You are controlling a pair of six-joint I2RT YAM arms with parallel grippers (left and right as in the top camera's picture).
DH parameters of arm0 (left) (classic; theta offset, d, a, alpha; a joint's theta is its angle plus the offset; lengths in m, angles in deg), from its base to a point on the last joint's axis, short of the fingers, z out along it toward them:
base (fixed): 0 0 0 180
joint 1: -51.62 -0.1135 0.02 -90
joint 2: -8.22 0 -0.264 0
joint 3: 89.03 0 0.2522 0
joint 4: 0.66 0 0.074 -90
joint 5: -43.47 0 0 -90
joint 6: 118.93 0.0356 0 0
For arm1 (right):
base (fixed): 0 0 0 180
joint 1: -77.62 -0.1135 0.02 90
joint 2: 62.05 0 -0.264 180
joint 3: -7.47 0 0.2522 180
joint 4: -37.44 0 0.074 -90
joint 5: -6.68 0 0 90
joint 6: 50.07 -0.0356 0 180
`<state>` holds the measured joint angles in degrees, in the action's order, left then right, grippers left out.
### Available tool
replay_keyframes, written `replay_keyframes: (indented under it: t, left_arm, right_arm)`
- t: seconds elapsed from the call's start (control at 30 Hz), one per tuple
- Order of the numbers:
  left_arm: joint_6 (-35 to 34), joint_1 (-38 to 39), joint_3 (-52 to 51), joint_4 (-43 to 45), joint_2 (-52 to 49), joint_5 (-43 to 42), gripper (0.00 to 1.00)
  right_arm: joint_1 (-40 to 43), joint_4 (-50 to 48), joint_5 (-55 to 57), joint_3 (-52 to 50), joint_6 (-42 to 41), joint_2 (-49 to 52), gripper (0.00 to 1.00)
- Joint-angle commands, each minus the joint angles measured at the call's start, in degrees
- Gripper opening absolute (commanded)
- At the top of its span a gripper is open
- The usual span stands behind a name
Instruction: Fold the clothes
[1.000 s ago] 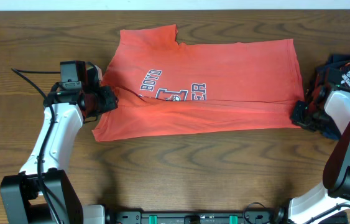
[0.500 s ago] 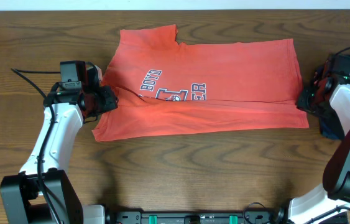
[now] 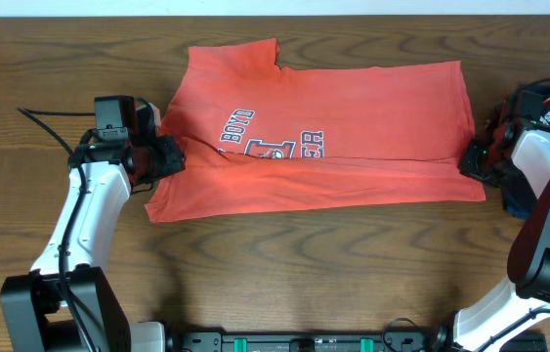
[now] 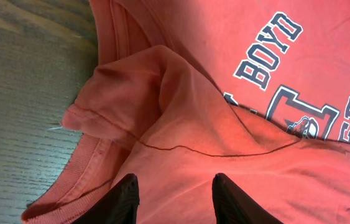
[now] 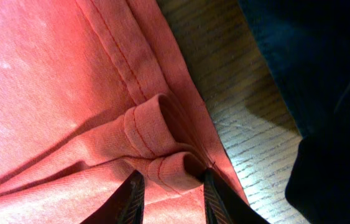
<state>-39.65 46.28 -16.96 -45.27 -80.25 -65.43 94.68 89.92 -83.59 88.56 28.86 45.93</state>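
**A:** Since the wooden desk [image 3: 284, 264] shows bare all round the T-shirt [image 3: 372, 108], we can say the shirt lies flat on it, stretched between our two arms, can't we?

**B:** We can. Its neck end points to our left arm and its hem end to our right, with one sleeve [image 3: 235, 57] sticking out on its far side. Beyond the hem end lie dark garments [image 5: 324, 74], near it but with a strip of desk between. Those are not ours to fold.

**A:** Which step are we in?

**B:** We judge it the first lengthwise fold. The T-shirt's near side lies doubled over the chest. Its edge runs from one hand to the other and hides the lower part of the lettering [image 4: 268, 46].

**A:** And our hands?

**B:** Our left hand [image 4: 175, 183] sits at the neck end, part open and empty above the cloth just beside the collar [image 4: 81, 162]. Our right hand [image 5: 173, 180] sits at the hem end, pinched on a small roll of hem [image 5: 147, 127] that bulges between its fingers.

**A:** What does the next move call for?

**B:** We think both hands must work as one and keep that edge taut and straight along the T-shirt. The bunched cloth at each end needs to lie flat before we let go. At the hem end we must keep off the dark garments.
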Motion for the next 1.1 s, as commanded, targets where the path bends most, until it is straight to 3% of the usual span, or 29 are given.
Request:
replay_keyframes:
  t: [0.0, 0.1, 0.2, 0.7, 0.77, 0.83, 1.07]
  left_arm:
    - [-0.11, 0.07, 0.17, -0.15, -0.26, 0.52, 0.41]
    - [-0.11, 0.07, 0.17, -0.15, -0.26, 0.55, 0.41]
    - [-0.11, 0.07, 0.17, -0.13, -0.26, 0.55, 0.41]
    - [-0.11, 0.07, 0.17, -0.31, -0.26, 0.52, 0.41]
    - [-0.11, 0.07, 0.17, -0.48, -0.26, 0.52, 0.41]
    - [-0.11, 0.07, 0.17, -0.57, -0.26, 0.52, 0.41]
    - [-0.11, 0.07, 0.17, -0.52, -0.26, 0.52, 0.41]
  right_arm:
    - [-0.24, -0.35, 0.04, -0.28, -0.02, 0.52, 0.22]
    - [-0.24, -0.26, 0.02, -0.28, -0.02, 0.52, 0.01]
    - [-0.24, -0.13, -0.83, -0.28, 0.00, 0.50, 0.01]
    - [-0.20, -13.09, -5.97, 5.09, -3.76, -1.22, 0.04]
    - [-0.20, -13.35, -5.95, 5.07, -3.74, -1.22, 0.08]
    - [-0.20, -12.83, -5.95, 5.07, -3.67, -1.22, 0.20]
    - [-0.20, -6.19, -5.95, 5.07, -1.62, -1.22, 0.18]
